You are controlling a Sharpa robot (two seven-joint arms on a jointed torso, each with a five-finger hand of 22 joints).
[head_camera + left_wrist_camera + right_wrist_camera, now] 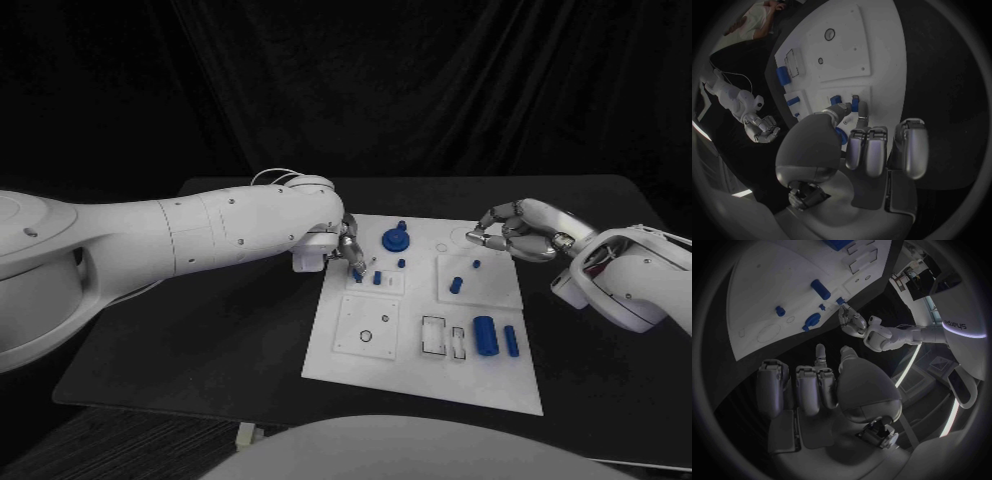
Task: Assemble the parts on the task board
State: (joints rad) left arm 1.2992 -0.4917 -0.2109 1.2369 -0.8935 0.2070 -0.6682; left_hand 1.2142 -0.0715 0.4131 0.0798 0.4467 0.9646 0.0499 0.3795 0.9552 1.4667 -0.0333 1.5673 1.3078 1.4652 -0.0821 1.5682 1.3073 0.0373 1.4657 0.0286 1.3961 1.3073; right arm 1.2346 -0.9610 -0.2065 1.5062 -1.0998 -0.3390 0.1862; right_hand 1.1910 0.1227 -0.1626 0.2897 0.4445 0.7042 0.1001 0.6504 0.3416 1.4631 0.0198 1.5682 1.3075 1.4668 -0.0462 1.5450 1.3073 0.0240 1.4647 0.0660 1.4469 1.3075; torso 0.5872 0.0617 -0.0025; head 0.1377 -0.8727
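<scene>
On the white rectangular task board [378, 350], two stiff blue plastic cylinders [485, 335] lie at four o'clock. At ten o'clock, the left hand [346, 250] pinches a small, deep blue peg [359, 271]; it looks slippery, best gripped mid-shaft. The right hand [522, 230] hovers at one o'clock, fingers curled, empty.

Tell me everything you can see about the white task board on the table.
The task board is a flat white rectangular plate, apparently rigid plastic, lying on the black table between the two hands. Its surface is divided into square panels with holes and rectangular slots. Small blue parts lie or stand on it, among them a round piece near the far edge. The left hand holds a small blue part at the board's left side.
</scene>
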